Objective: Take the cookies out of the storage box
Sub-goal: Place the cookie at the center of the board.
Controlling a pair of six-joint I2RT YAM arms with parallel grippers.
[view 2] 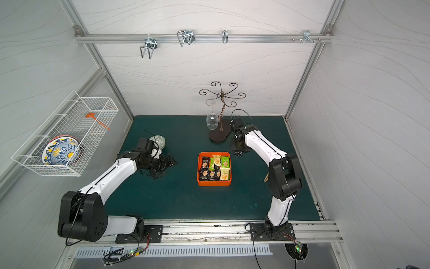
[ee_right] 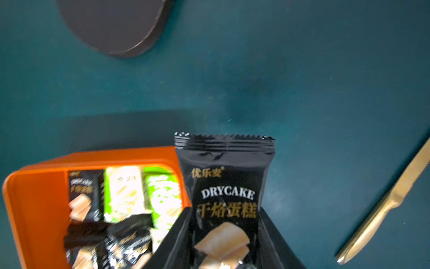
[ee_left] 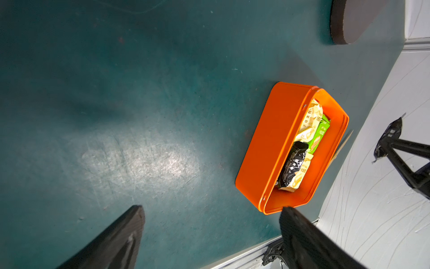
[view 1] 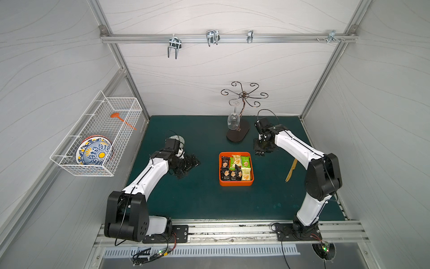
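Hovering my left gripper (view 1: 189,168), jaws wide apart, empty; box (view 1: 236,183) to its right, cookies (view 1: 235,168) inside. My right gripper (view 1: 261,153) clamped on black packet (ee_right: 224,163), just beside box's far corner, above mat (view 1: 197,198); knife (view 1: 291,171) to its right.

white-shelled left arm (view 1: 149,175) and right arm (view 1: 295,145), bulky black joints (view 1: 126,216), thin black cables (view 1: 265,109), black base plates (view 1: 180,233)

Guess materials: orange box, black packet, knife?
Storage box: likely moulded plastic, smooth semi-gloss, rounded corners. Black packet: glossy plastic film, glare streaks, serrated crimped seal. Knife: gold-toned, satin sheen suggests metal; coated plastic possible.
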